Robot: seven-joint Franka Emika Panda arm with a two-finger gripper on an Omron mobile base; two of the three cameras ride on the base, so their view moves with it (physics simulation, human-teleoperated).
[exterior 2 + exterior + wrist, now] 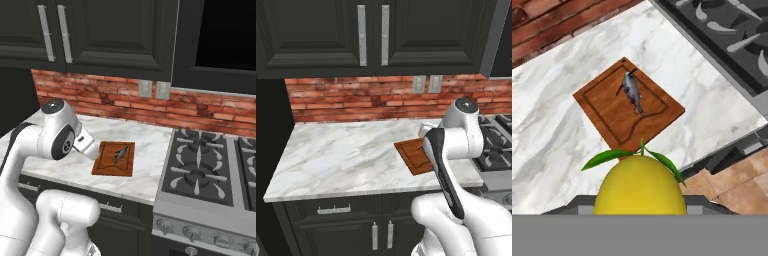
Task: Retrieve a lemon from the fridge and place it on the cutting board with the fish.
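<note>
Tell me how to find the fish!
Look at the white marble counter between the brick wall and the stove. On it lies a reddish-brown cutting board, and the fish is the small grey thing lying on that board, nothing else there is grey.

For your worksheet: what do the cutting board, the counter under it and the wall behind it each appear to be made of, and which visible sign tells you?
Cutting board: looks like reddish-brown wood, matte, with faint grain and a darker grooved rim.
Counter: apparently white marble, smooth, with grey veining.
Wall: seems red brick, rough, with pale mortar lines between courses.
</note>
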